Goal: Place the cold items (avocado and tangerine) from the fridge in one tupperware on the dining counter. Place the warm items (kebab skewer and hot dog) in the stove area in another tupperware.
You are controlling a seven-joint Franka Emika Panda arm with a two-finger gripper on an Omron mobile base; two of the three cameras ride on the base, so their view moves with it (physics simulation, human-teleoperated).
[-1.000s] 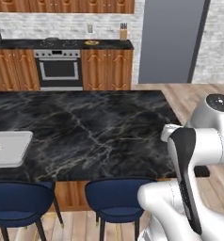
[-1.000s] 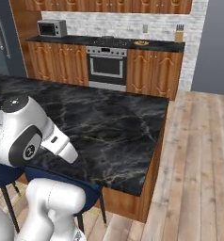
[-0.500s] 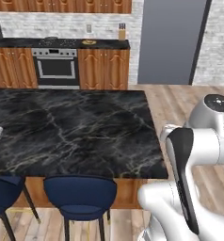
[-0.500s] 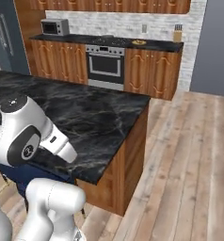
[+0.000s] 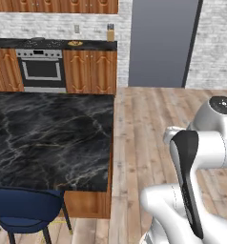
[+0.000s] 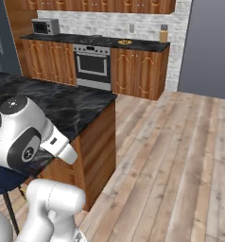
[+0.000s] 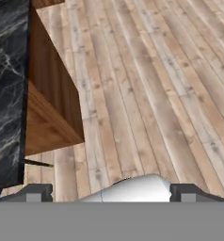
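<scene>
My gripper (image 7: 113, 193) points down at the wooden floor, open, with its two fingertips (image 7: 38, 192) far apart and nothing between them. The grey fridge (image 5: 163, 43) stands shut at the back, seen at the far left of the right base view. The stove (image 5: 41, 69) sits in the back counter run, the same stove (image 6: 91, 64) in the right base view. The black marble dining counter (image 5: 48, 138) lies to my left; its end shows as the counter (image 7: 8, 70) in the hand view. Avocado, tangerine and tupperware are out of view.
Open wooden floor (image 5: 149, 124) runs from me to the grey door. A blue stool (image 5: 25, 209) stands under the counter's near edge. On the back counter are a knife block (image 5: 110, 33), a small yellowish dish (image 5: 75, 43) and a microwave (image 6: 44, 26).
The base has driven to the right, so the whole scene slid left. The white container on the counter's left has passed out of the picture. The gripper stays open.
</scene>
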